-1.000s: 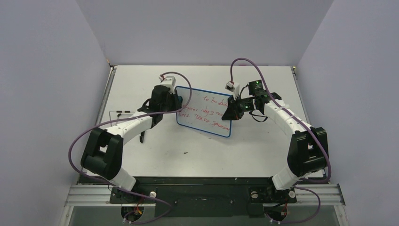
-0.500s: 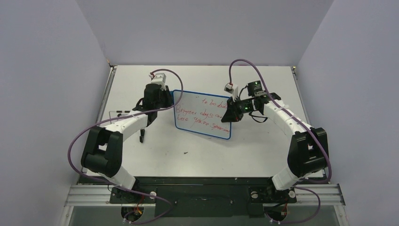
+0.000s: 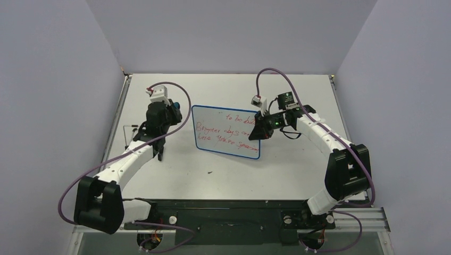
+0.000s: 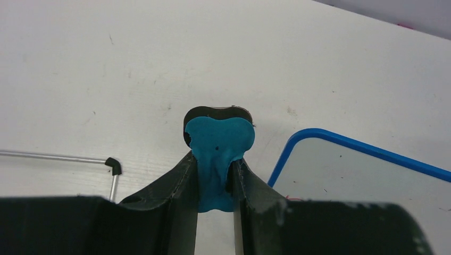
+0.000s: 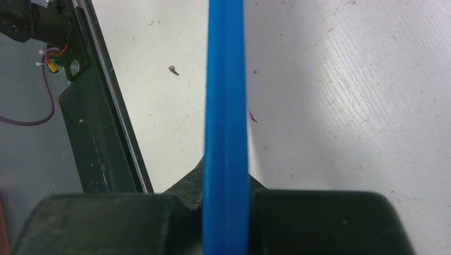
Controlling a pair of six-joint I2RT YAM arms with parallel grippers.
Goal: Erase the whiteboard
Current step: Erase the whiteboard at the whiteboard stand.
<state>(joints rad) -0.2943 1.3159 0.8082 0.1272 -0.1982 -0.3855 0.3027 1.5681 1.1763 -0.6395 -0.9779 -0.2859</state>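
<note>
The whiteboard, white with a blue rim and several lines of red handwriting, is held up over mid-table. My right gripper is shut on its right edge; the right wrist view shows the blue rim edge-on, clamped between the jaws of that gripper. My left gripper stands just left of the board and off it. It is shut on a blue-and-black eraser, which sticks out past the fingertips of that gripper above bare table. The board's near corner lies to the eraser's right.
A thin metal rod with a black elbow lies on the table left of the left gripper. A small dark upright piece stands below that arm. Grey walls close in three sides. The black base frame runs along the near edge.
My left arm has swung left, carrying the eraser from the board's left edge out over bare table. The board has shifted slightly left. The right gripper keeps its hold.
</note>
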